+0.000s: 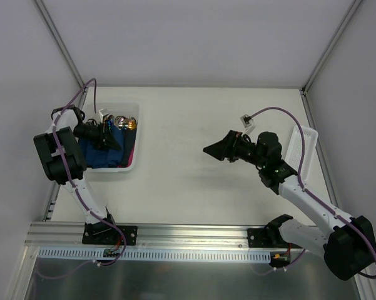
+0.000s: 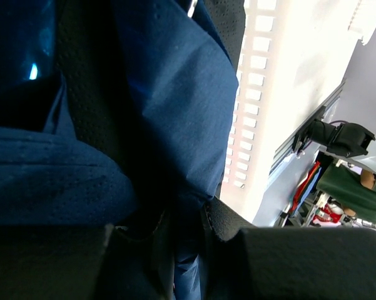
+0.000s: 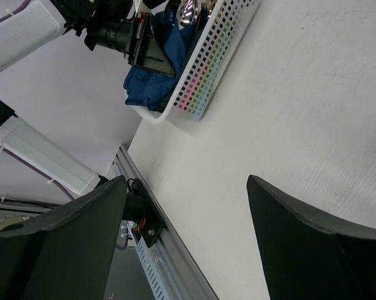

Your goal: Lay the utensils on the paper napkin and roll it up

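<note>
My left gripper (image 1: 106, 137) is down inside the white basket (image 1: 132, 164), pinched nearly closed, with a fold of the paper napkin (image 2: 188, 112) caught between the fingers. More blue paper bunches beneath and on both sides of the grip.

I judge the napkin very light, soft and easy to tear. It will droop and crumple from a single pinch, so a hold near one edge or corner should let it hang free and be laid flat. A hard tug could rip it if it snags on the basket.

My right gripper (image 3: 188, 231) is spread wide with nothing between the fingers, hovering over bare table (image 1: 194, 187) well away from the basket.

Beyond my left fingertips, at the basket's far end, a few cutlery heads (image 1: 120, 121) glint. They are too small to tell which are the utensils. The paper covers the left part of my left wrist view, so I cannot tell how many sheets I hold, or what lies under them.
</note>
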`<state>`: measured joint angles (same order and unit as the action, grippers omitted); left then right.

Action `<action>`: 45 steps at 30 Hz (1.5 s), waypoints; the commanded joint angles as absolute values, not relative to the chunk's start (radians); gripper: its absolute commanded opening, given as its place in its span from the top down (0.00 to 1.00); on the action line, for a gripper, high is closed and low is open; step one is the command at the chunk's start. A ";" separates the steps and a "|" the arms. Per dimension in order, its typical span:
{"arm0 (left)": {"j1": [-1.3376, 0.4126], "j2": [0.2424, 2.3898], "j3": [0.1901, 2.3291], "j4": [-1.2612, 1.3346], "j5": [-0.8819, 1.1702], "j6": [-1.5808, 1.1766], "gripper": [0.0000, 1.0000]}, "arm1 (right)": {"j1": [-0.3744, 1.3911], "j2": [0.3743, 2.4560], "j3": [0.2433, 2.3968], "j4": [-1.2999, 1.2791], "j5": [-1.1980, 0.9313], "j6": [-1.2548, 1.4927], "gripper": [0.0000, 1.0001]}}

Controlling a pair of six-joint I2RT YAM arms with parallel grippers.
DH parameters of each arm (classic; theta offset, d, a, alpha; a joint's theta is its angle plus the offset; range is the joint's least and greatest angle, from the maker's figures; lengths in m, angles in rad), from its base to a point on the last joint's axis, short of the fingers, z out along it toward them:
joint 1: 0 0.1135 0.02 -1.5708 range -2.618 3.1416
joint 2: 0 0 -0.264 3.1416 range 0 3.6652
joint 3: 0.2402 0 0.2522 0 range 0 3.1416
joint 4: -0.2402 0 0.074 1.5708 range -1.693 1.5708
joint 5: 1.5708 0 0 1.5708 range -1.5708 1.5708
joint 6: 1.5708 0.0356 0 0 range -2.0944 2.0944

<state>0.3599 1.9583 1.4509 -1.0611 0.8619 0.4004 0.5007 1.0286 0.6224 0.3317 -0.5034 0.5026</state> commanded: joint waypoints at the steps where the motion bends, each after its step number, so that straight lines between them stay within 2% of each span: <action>1: 0.339 1.976 1.427 -1.029 0.808 0.397 0.90 | 0.488 1.002 0.620 0.359 -0.526 0.511 0.19; 4: 0.339 1.954 1.436 -1.017 0.770 0.376 0.77 | 0.485 0.999 0.620 0.360 -0.529 0.512 0.19; 7: 0.339 1.925 1.448 -1.008 0.730 0.365 0.69 | 0.483 0.993 0.620 0.357 -0.531 0.512 0.18; 20: 0.337 1.833 1.468 -0.996 0.617 0.347 0.58 | 0.479 0.979 0.620 0.351 -0.535 0.514 0.18; 25: 0.337 1.810 1.473 -0.994 0.578 0.348 0.49 | 0.477 0.969 0.618 0.344 -0.535 0.512 0.18; 35: 0.339 1.729 1.499 -0.983 0.494 0.357 0.43 | 0.469 0.963 0.624 0.311 -0.537 0.499 0.17; 36: 0.339 1.720 1.502 -0.979 0.486 0.359 0.39 | 0.471 0.962 0.627 0.304 -0.535 0.488 0.17; 39: 0.341 1.677 1.525 -0.971 0.448 0.367 0.35 | 0.468 0.945 0.632 0.269 -0.531 0.463 0.14; 41: 0.342 1.643 1.551 -0.966 0.423 0.376 0.29 | 0.463 0.927 0.637 0.230 -0.526 0.446 0.09; 45: 0.338 1.586 1.598 -0.968 0.417 0.405 0.06 | 0.448 0.896 0.652 0.144 -0.517 0.399 0.01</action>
